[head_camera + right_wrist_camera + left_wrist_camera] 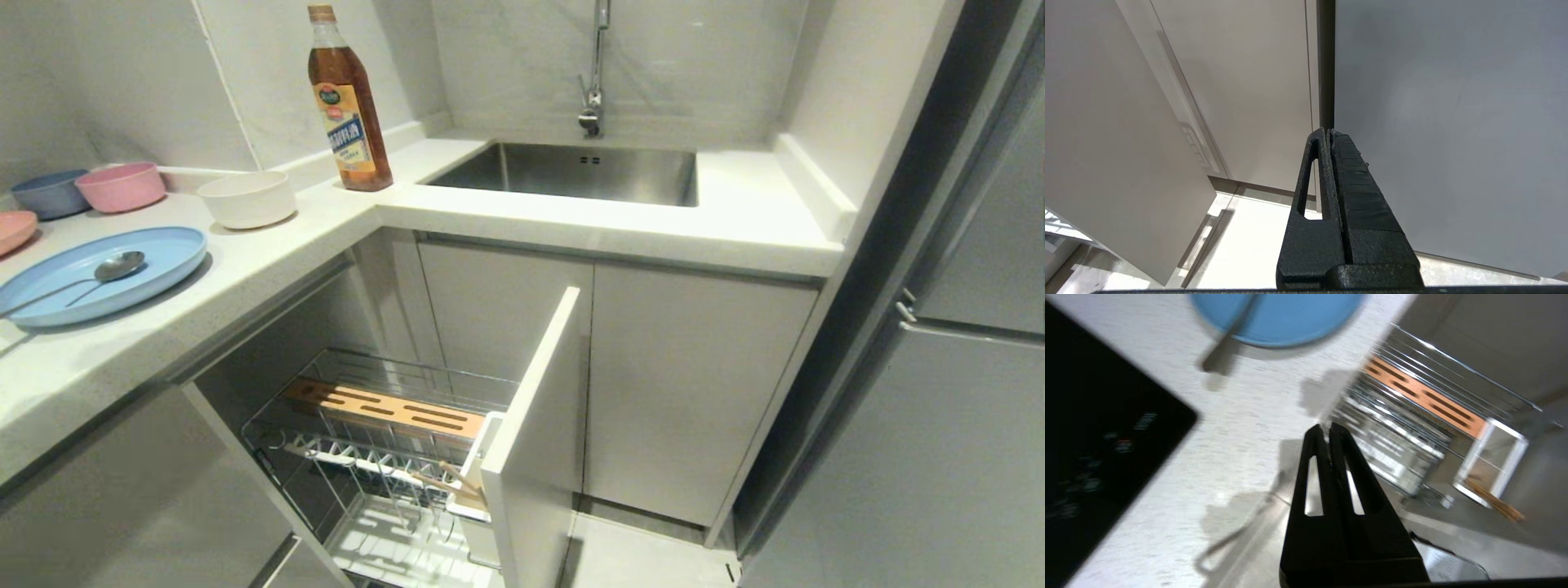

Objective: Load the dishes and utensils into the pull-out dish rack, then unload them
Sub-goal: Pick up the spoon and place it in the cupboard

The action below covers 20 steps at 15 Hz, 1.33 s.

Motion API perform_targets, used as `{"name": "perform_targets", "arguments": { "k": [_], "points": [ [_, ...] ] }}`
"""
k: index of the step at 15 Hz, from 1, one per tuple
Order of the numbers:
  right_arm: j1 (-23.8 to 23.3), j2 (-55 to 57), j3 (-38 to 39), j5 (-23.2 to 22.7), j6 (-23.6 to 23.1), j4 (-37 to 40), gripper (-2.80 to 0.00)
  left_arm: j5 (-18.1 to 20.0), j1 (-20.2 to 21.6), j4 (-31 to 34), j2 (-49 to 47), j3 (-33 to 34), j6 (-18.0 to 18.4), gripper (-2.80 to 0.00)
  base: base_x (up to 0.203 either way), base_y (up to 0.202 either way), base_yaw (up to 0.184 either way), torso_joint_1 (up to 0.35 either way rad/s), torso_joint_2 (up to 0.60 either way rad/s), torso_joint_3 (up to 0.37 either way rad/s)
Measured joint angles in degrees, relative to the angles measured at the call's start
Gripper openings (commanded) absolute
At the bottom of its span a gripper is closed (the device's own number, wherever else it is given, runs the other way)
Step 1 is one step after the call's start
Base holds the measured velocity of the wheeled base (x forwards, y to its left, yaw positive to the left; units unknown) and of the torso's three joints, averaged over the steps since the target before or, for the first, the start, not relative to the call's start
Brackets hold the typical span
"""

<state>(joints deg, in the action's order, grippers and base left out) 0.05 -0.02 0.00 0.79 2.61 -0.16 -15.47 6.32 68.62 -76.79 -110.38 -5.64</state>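
while your left gripper [1327,430] hung over the counter edge with its fingers pressed together and holding nothing, you had the pull-out dish rack [384,457] drawn out below, with the chopsticks [453,482] lying at its front end by the white panel. the light-blue plate [106,273] sat on the counter with the spoon [98,276] lying in it, and the white bowl [247,198] stood just behind. your right gripper [1329,132] was pressed together too, empty, down by the cabinet doors.
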Motion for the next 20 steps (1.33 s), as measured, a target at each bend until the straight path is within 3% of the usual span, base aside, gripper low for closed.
{"name": "perform_targets", "arguments": {
  "k": [5,7,10,12,13,18,20],
  "points": [
    [0.0,0.0,0.0,0.0,0.0,0.0,-2.80,13.3,20.1,-5.2,-4.5,-1.4,9.9,-2.80,0.000,0.000,0.000,0.000,0.00,0.000],
    [0.0,0.0,0.0,0.0,0.0,0.0,-2.80,21.1,26.7,-7.3,-7.9,-1.6,15.4,-2.80,0.000,0.000,0.000,0.000,0.00,0.000],
    [0.0,0.0,0.0,0.0,0.0,0.0,-2.80,32.7,32.2,-7.5,-11.9,-1.6,24.1,-2.80,0.000,0.000,0.000,0.000,0.00,0.000],
    [0.0,0.0,0.0,0.0,0.0,0.0,-2.80,36.8,33.4,-7.5,-14.0,-1.5,27.1,-2.80,0.000,0.000,0.000,0.000,0.00,0.000],
    [0.0,0.0,0.0,0.0,0.0,0.0,-2.80,37.2,33.6,-7.6,-15.0,-1.5,27.4,0.00,0.000,0.000,0.000,0.000,0.00,0.000],
    [0.0,0.0,0.0,0.0,0.0,0.0,-2.80,37.7,33.8,-12.1,-19.9,-1.4,28.5,0.00,0.000,0.000,0.000,0.000,0.00,0.000],
    [0.0,0.0,0.0,0.0,0.0,0.0,-2.80,39.7,33.8,-15.0,-22.2,-1.4,29.5,0.00,0.000,0.000,0.000,0.000,0.00,0.000]
  ]
}}
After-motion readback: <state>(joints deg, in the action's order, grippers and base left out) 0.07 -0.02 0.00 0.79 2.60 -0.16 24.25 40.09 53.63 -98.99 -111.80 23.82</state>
